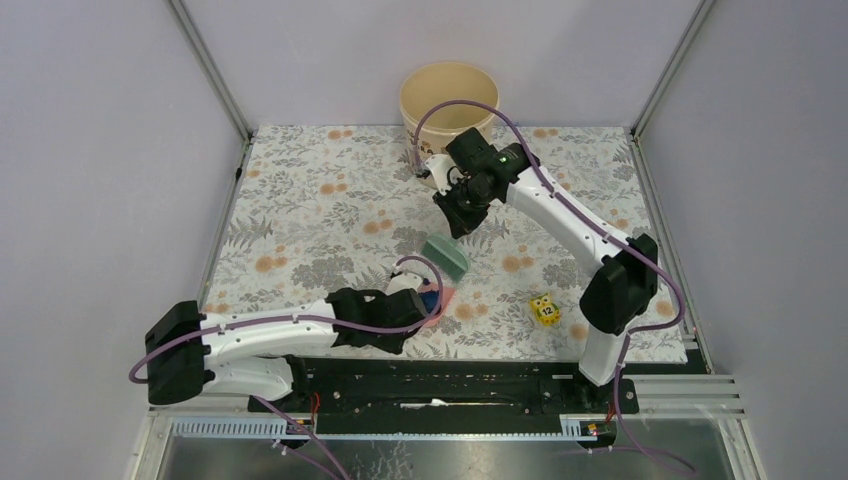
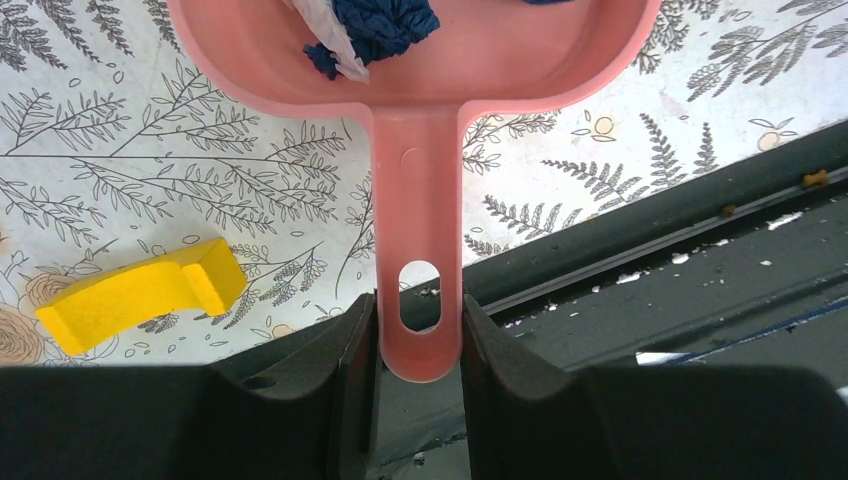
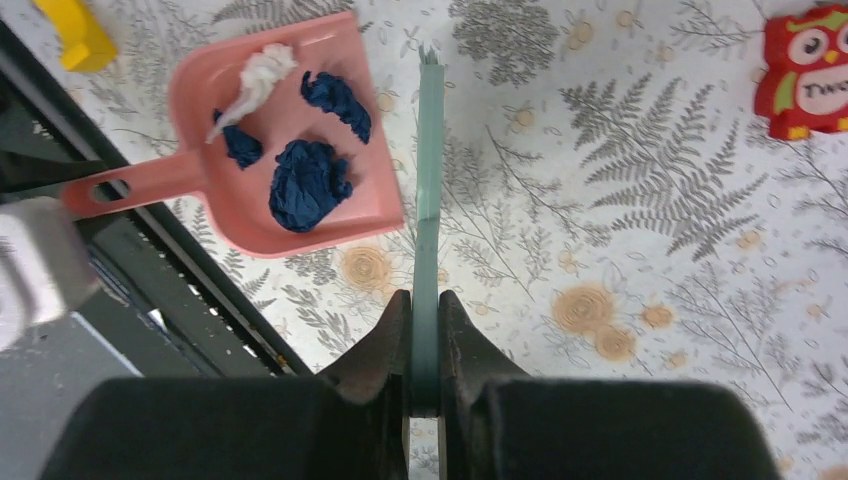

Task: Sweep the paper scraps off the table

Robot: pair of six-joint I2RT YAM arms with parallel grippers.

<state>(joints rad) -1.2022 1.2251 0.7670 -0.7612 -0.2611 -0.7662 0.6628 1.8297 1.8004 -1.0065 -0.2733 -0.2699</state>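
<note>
The left gripper (image 2: 420, 340) pinches the end of the dustpan (image 2: 520, 70) handle at bottom centre. The right gripper (image 3: 424, 345) is clamped on a thin green brush (image 3: 430, 170). The scraps (image 3: 308, 180), navy wads and one pale piece, lie in the pan at upper left of the right wrist view; none shows on the table (image 3: 640, 230). Gripped so far back, the pan may tip and spill the scraps over its open lip, or the brush just beside it may knock it.

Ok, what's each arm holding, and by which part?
The left gripper clamps the pink dustpan by its handle end; the right gripper pinches the green brush by its thin near end.
</note>
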